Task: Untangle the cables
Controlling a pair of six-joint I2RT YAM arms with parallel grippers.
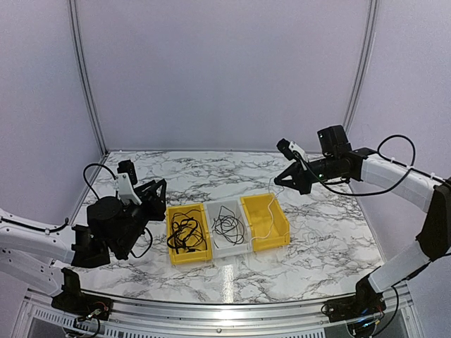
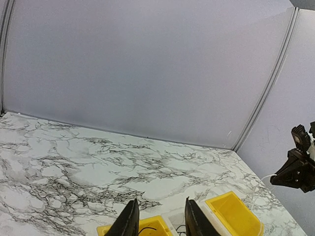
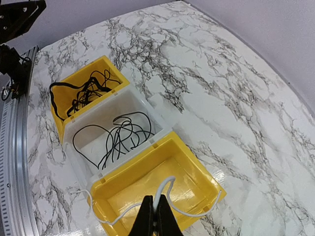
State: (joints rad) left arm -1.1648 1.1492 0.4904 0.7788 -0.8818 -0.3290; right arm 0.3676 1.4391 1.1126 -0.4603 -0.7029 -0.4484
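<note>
My right tool [image 3: 156, 220] pinches the limp, light white cable [image 3: 166, 180], which trails below it; a single strand grips best. My left tool [image 2: 160, 222] stands half-open, empty.

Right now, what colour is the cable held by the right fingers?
The cable is whitish, clearest in the right wrist view.
</note>
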